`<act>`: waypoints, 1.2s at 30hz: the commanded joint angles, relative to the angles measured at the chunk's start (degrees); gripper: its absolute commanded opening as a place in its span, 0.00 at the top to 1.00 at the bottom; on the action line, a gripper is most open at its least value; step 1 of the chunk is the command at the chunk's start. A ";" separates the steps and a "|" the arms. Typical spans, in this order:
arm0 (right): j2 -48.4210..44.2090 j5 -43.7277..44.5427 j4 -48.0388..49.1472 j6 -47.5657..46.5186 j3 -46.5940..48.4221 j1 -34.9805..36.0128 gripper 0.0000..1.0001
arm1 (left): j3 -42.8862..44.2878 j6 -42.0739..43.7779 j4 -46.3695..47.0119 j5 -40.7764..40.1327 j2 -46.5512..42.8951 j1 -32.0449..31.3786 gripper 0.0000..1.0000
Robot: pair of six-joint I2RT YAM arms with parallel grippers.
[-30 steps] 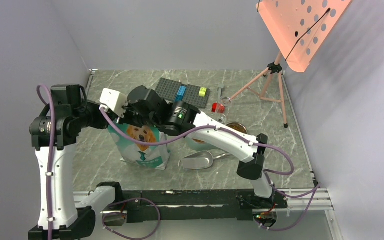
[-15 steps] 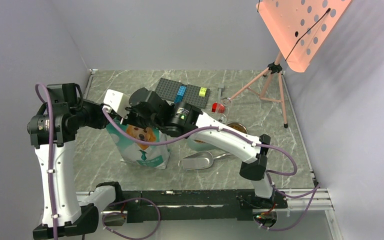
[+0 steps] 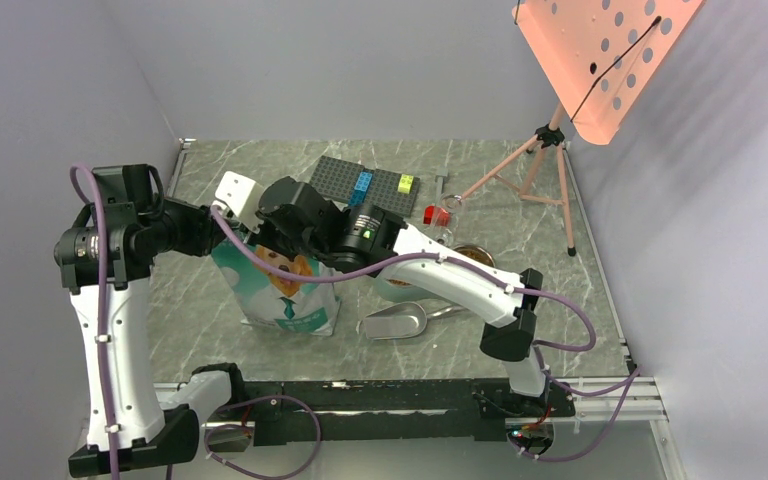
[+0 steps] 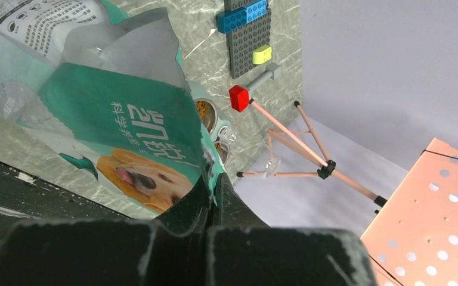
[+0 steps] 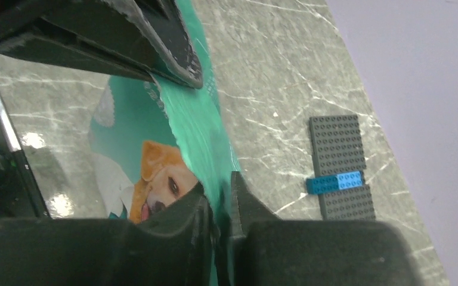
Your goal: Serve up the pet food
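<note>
The pouch (image 3: 288,296) stands upright on the table (image 3: 560,320), and both arms meet at its top. The left gripper (image 4: 212,199) is clamped on the pouch's top edge, the foil pinched between its fingers. The right gripper (image 5: 217,208) is likewise closed on the teal rim, close by the left one. (Silver lining shows at the pouch's open top in the left wrist view, but what is inside is hidden.) Kibble (image 4: 202,109) is in both bowls of the dish (image 4: 200,94), which sits to the right of the pouch. The scoop (image 3: 396,321) lies in front of the dish, near the pouch's base, with neither gripper on it. A grey baseplate (image 3: 365,186) lies behind the pouch.
</note>
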 commanded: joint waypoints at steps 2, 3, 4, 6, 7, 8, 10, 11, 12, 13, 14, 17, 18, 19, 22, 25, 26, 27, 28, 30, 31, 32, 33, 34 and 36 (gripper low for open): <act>-4.12 12.86 -9.71 4.62 3.12 -2.38 1.00 | 4.44 1.11 5.43 -4.40 -1.48 2.37 1.00; -4.09 12.71 -10.55 5.07 3.39 -2.37 1.00 | 4.52 1.16 5.26 -4.46 -1.48 2.44 1.00; -4.13 12.63 -11.56 5.55 3.50 -2.33 1.00 | 4.48 1.17 5.19 -4.60 -1.43 2.45 1.00; -5.60 12.18 -11.00 6.09 1.09 -2.37 1.00 | 4.16 1.08 5.39 -4.74 -1.56 2.53 1.00; -6.68 12.29 -10.01 6.61 -0.55 -2.68 1.00 | 4.03 1.07 5.46 -4.75 -1.63 2.62 1.00; -7.38 11.65 -9.68 7.35 -1.29 -3.35 1.00 | 4.01 1.08 5.43 -4.81 -1.65 2.62 1.00; -7.73 12.48 -10.58 9.21 -0.45 -4.67 0.92 | 3.92 1.03 5.33 -4.96 -1.67 2.68 1.00; -7.63 12.88 -11.21 8.93 0.13 -5.01 0.86 | 3.91 1.07 5.17 -5.12 -1.73 2.65 1.00; -7.60 13.35 -11.78 8.56 0.62 -5.16 0.87 | 3.85 1.08 5.13 -5.24 -1.79 2.60 1.00; -7.77 13.79 -12.05 8.43 0.81 -5.39 0.98 | 3.71 1.08 5.21 -5.41 -1.96 2.66 1.00; -8.04 13.57 -12.23 8.57 0.73 -5.68 1.00 | 3.47 1.01 5.22 -5.51 -2.08 2.64 1.00; -9.98 11.45 -11.96 8.80 -1.66 -6.35 1.00 | 3.46 1.05 4.95 -5.78 -2.05 2.73 1.00; -10.64 11.54 -11.63 8.79 -3.08 -6.39 1.00 | 3.55 1.01 4.81 -5.84 -2.02 2.74 1.00; -11.18 11.61 -11.13 8.76 -4.02 -6.42 1.00 | 3.49 0.95 4.89 -5.88 -2.14 2.73 1.00; -12.49 13.30 -10.18 8.59 -5.37 -6.55 0.80 | 3.45 0.89 4.92 -6.18 -2.22 2.76 1.00; -11.93 13.35 -12.71 8.14 -3.95 -7.18 1.00 | 3.52 0.86 4.71 -6.33 -2.20 2.73 1.00; -12.03 12.77 -13.16 8.06 -4.05 -7.25 1.00 | 3.41 0.82 4.69 -6.33 -2.26 2.73 1.00; -12.41 11.40 -13.09 7.58 -4.71 -7.30 1.00 | 3.27 0.75 4.77 -6.33 -2.27 2.80 1.00; -13.01 10.66 -12.74 7.65 -5.62 -7.32 1.00 | 3.22 0.66 4.71 -6.33 -2.31 2.73 1.00; -14.26 10.69 -11.44 8.25 -7.55 -7.30 1.00 | 3.20 0.72 4.56 -6.37 -2.37 2.77 1.00; -14.70 11.30 -11.08 8.71 -8.14 -7.30 1.00 | 3.36 0.73 4.41 -6.52 -2.37 2.81 1.00; -14.94 12.41 -10.89 9.00 -8.35 -7.38 0.91 | 3.53 0.76 4.28 -6.69 -2.32 2.82 1.00; -15.12 13.28 -10.94 8.82 -8.64 -7.40 0.77 | 3.68 0.88 4.18 -6.83 -2.29 2.82 1.00; -15.28 13.76 -11.06 8.50 -8.85 -7.39 0.74 | 3.73 0.97 4.17 -6.97 -2.31 2.82 1.00; -15.51 13.88 -11.80 8.50 -8.93 -7.51 1.00 | 3.66 0.92 4.21 -7.10 -2.25 2.82 1.00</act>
